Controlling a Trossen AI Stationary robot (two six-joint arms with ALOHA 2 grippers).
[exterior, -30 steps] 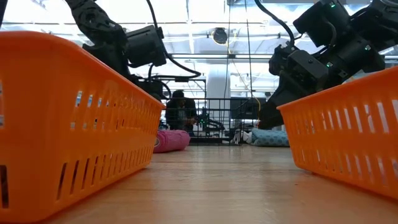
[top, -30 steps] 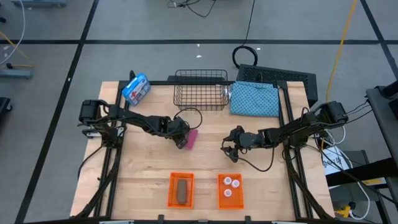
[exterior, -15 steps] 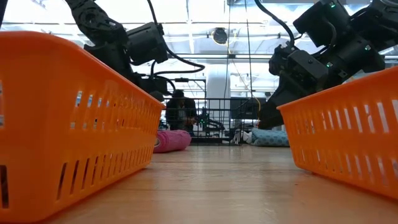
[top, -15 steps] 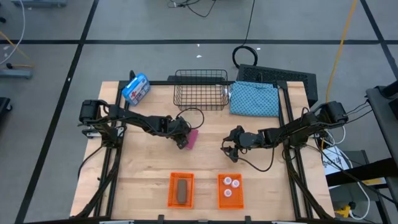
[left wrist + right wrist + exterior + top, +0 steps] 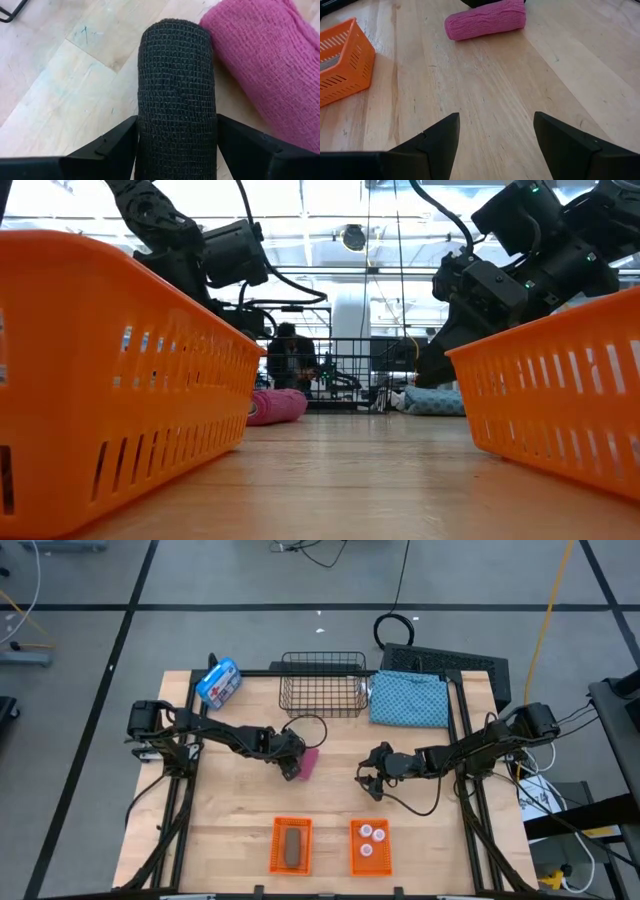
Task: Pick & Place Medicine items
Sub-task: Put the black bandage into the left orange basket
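Note:
My left gripper (image 5: 294, 766) is shut on the black oblong piece (image 5: 176, 100) at mid-table. The pink piece (image 5: 310, 762) lies on its side right beside it, also showing in the left wrist view (image 5: 260, 65), the right wrist view (image 5: 485, 20) and the low view (image 5: 275, 405). My right gripper (image 5: 367, 783) hangs open over bare wood right of centre, its fingers (image 5: 440, 137) standing wide apart with nothing between them. The brown piece (image 5: 291, 845) lies in the left orange basket (image 5: 277, 850). Three white bottles (image 5: 368, 838) stand in the right orange basket (image 5: 354, 852). My left gripper pinches the black piece between its two fingers (image 5: 117, 145), one on each side of its round wall at the end nearer the wrist (image 5: 175, 150). The fingers lie along the piece, coming slanting down from the table's left. Whether it rests on the table cannot be told.
A black wire basket (image 5: 322, 683) stands at the far edge, with a blue-and-white package (image 5: 219, 682) to its left and a blue patterned cloth (image 5: 410, 700) to its right. Both orange baskets sit near the near edge; bare wood lies between them and the arms.

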